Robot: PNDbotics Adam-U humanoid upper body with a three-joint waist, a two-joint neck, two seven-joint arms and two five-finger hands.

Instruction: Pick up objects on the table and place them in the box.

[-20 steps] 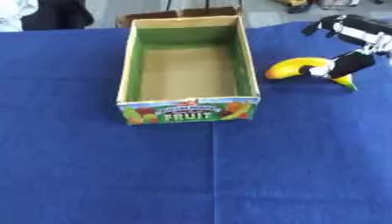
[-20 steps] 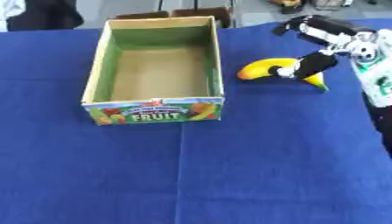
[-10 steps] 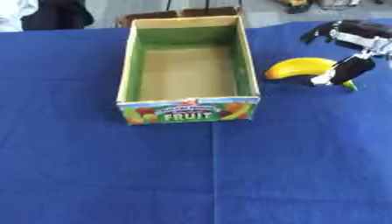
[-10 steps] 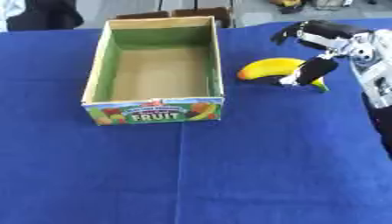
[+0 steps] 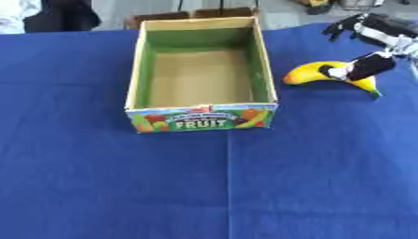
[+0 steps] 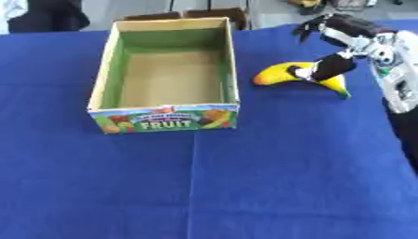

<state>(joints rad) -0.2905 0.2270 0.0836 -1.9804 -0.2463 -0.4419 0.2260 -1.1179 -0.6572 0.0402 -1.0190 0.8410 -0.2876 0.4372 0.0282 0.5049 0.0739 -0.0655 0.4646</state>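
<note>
Right eye view shows the right hand (image 6: 341, 44) spread over the banana (image 6: 296, 76), thumb touching its middle, fingers raised beyond it. Banana lies on the tabletop (image 6: 286, 163); the box (image 6: 166, 75) stands to the hand's left. Curl fingers around the banana's middle before lifting.

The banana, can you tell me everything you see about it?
The banana is yellow, curved like an arch, with an orange-tinted left end and a green tip at its right end. It looks whole and unpeeled. It lies on the blue tablecloth, right of the fruit box and apart from it. The right robot hand is over its middle, thumb touching the near side; the other fingers spread above.
</note>
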